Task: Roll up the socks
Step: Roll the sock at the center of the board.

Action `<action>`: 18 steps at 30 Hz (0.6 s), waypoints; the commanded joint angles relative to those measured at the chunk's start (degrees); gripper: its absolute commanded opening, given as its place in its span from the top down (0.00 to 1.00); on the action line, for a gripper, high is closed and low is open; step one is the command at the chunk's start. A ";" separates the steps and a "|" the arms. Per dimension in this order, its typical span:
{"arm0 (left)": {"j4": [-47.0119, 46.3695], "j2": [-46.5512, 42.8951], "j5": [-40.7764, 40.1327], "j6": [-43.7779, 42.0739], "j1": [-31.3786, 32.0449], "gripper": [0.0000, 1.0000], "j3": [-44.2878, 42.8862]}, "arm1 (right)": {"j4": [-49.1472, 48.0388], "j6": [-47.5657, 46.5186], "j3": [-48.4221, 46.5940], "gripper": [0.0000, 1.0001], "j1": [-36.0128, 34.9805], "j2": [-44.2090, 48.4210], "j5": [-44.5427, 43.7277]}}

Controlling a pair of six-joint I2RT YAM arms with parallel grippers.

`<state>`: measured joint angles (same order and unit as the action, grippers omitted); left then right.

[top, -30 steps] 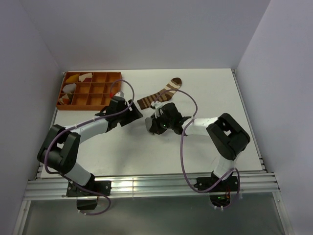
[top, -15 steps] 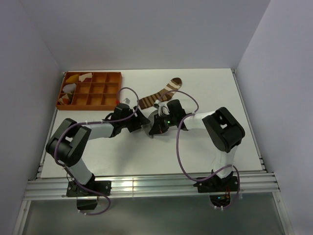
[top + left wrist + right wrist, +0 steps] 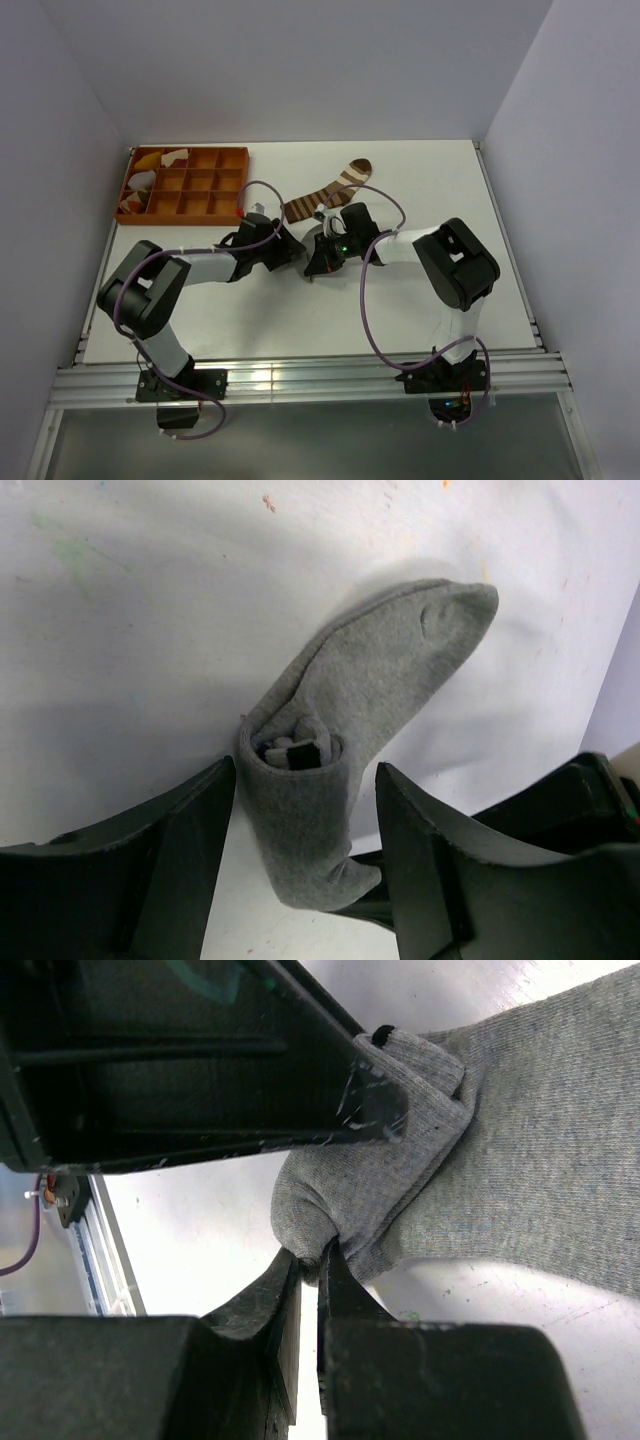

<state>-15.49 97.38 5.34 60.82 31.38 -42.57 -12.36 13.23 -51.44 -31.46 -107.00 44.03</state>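
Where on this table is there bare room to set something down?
Free: the far right of the table, beyond the brown striped sock; also the strip along its near edge. Crowded: the centre, where left tool and right tool meet at the grey sock, and the tray corner.

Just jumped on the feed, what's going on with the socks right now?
Both arms are on the grey sock in the middle of the table. Its cuff end is partly rolled and the toe end lies flat. The right gripper is shut on a fold at the rolled end. The left gripper is open, with a finger on either side of the roll. The brown sock lies unrolled just behind them, with neither gripper on it.
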 commanded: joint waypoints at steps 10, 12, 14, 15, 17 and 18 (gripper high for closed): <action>11.79 6.59 -9.82 -0.87 3.17 0.73 -4.98 | 4.10 0.47 0.90 1.00 -2.11 2.93 -10.80; 11.88 6.68 -10.00 -1.05 3.17 0.86 -4.81 | 4.89 0.48 0.64 1.00 -2.02 4.25 -11.95; 12.06 6.68 -10.18 -1.75 3.17 0.97 -4.81 | 4.89 1.18 0.99 1.00 -2.11 6.52 -13.26; 12.14 6.59 -10.27 -2.02 3.17 0.99 -4.81 | 4.98 1.44 1.43 0.93 -2.02 7.67 -13.88; 12.32 6.07 -10.96 -3.07 3.25 1.00 -4.81 | 5.50 2.76 1.52 0.73 -1.76 11.44 -15.63; 12.41 5.98 -11.06 -3.33 3.25 1.00 -5.15 | 6.03 3.37 1.43 0.68 -1.32 12.68 -16.25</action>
<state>-11.20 101.36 -2.22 61.21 34.15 -48.16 -8.67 14.98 -50.30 -33.58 -100.92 32.49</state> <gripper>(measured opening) 0.093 0.288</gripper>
